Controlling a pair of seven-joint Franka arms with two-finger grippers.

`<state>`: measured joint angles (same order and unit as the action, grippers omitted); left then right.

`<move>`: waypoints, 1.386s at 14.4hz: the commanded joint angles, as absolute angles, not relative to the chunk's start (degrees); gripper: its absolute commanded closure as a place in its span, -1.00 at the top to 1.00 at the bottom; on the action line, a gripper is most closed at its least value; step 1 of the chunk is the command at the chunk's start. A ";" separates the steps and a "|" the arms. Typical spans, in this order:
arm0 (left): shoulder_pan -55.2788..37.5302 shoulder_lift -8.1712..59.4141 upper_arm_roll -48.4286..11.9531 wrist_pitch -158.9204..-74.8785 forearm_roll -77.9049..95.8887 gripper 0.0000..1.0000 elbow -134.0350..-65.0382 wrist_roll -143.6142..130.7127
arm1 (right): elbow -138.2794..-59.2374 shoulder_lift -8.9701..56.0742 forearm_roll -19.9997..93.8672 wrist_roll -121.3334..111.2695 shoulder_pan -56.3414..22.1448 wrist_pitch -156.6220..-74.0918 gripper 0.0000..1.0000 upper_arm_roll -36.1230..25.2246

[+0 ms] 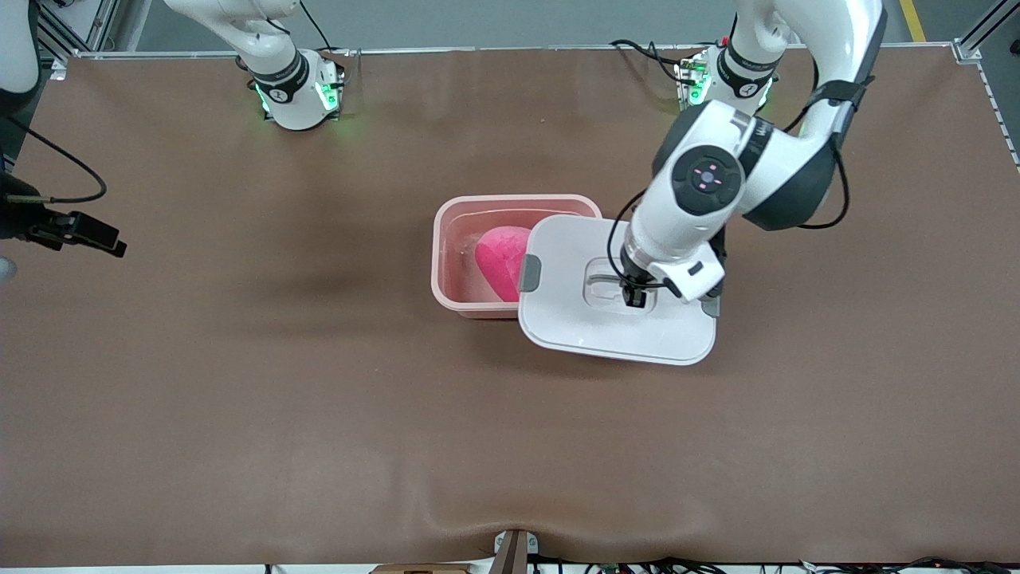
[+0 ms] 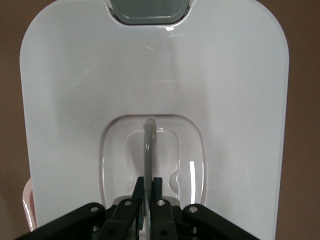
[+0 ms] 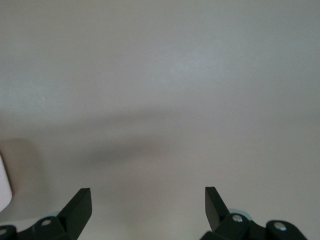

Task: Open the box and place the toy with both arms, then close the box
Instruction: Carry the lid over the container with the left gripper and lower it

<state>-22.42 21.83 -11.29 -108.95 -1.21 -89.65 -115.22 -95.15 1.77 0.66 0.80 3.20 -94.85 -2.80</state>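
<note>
Left end effector (image 1: 635, 296): clamped on lid (image 1: 590, 319) handle (image 2: 148, 150), lid partly over box (image 1: 462, 239).
Toy (image 1: 500, 259): in box.
Right end effector (image 3: 148, 210): fingers spread, waiting.

High front camera looks down across the table (image 1: 239, 399) toward both arm bases. Left wrist camera sits close over the lid (image 2: 75, 90), a piece of the scene the front view shares. Right wrist camera faces a blank pale surface, the table top.

No readable text anywhere: the black bands on both arms carry small white markings, too tiny to make out, and nothing else is labelled.
</note>
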 commanded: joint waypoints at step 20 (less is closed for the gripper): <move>-35.59 26.54 -11.25 -116.19 -3.43 -1.00 -88.51 -137.28 | -86.31 1.76 1.76 1.49 -1.67 -85.87 1.00 -2.29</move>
